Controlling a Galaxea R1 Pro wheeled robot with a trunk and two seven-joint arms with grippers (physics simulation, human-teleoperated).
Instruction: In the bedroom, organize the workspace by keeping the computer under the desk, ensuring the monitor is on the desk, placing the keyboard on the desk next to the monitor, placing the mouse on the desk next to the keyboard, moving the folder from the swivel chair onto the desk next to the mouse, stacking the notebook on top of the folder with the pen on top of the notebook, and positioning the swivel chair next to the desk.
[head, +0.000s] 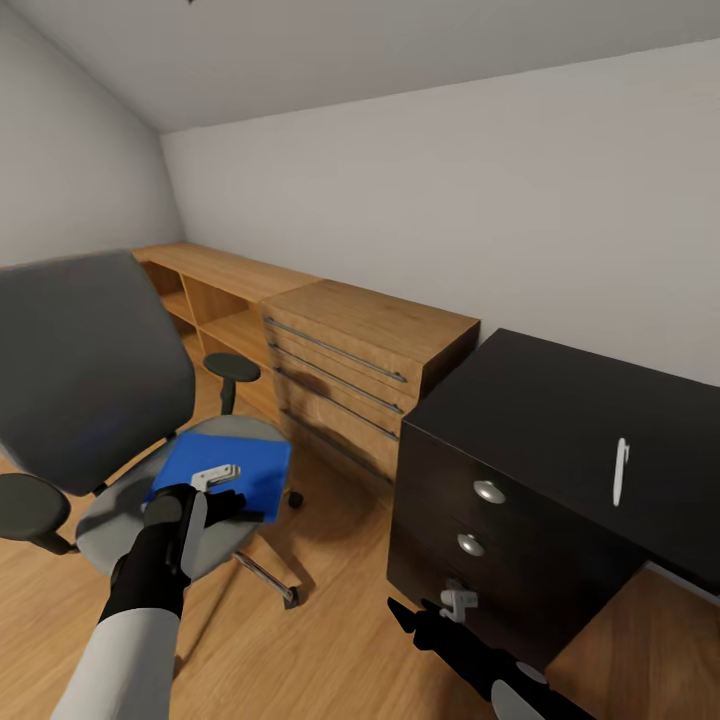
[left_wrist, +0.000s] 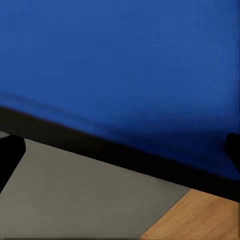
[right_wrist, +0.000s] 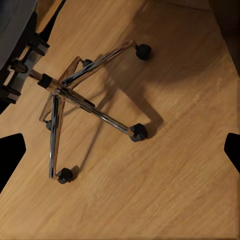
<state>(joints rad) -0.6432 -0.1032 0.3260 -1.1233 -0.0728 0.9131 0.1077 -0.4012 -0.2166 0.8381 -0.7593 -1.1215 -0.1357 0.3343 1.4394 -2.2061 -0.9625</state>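
Observation:
The bright blue folder (head: 228, 466) lies flat on the grey seat of the swivel chair (head: 85, 380). My left gripper (head: 222, 490) hovers open over the folder's near edge. In the left wrist view the folder (left_wrist: 125, 65) is very close, its black spine edge toward the seat, with my gripper (left_wrist: 120, 152) open across it. A white pen (head: 620, 470) lies on the black desk (head: 560, 410). My right gripper (head: 415, 615) is low in front of the desk drawers, open, to the right of the chair's chrome star base (right_wrist: 75, 95). The computer, monitor, keyboard, mouse and notebook are out of view.
A light wooden drawer cabinet (head: 360, 365) with bar handles stands against the wall between chair and desk. Low open shelving (head: 215, 295) runs along the wall behind it. Wooden floor (head: 330, 600) lies between the chair and the desk drawers.

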